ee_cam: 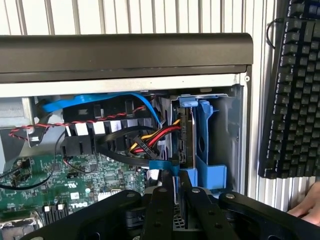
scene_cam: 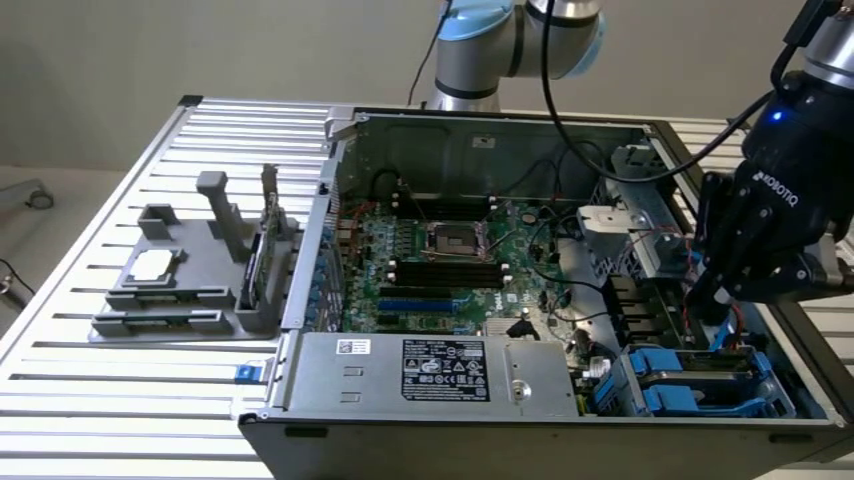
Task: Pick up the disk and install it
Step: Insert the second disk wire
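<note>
Currently my end effector (scene_cam: 714, 300) hangs over the open computer case (scene_cam: 467, 130), at the side of the case toward the exterior view's right, just above the drive bays. Its black fingers (ee_cam: 200, 210) stand close together with only a narrow gap between them, and I cannot tell whether they have hold of anything. The disk (ee_cam: 187, 140), in its blue carrier (ee_cam: 207, 150), sits on edge inside the drive bay beside the case's side wall, just beyond my fingertips; whether they touch it cannot be told. Red, yellow and black cables (ee_cam: 150, 140) and a blue ribbon cable (ee_cam: 100, 102) run next to the disk, above the green motherboard (scene_cam: 454, 270). Beside the case, a grey fixture (scene_cam: 187, 280) rests on the slatted worktop (scene_cam: 107, 390). Outside the case wall lie a black keyboard (ee_cam: 295, 90) and a person's hand (ee_cam: 307, 210).
</note>
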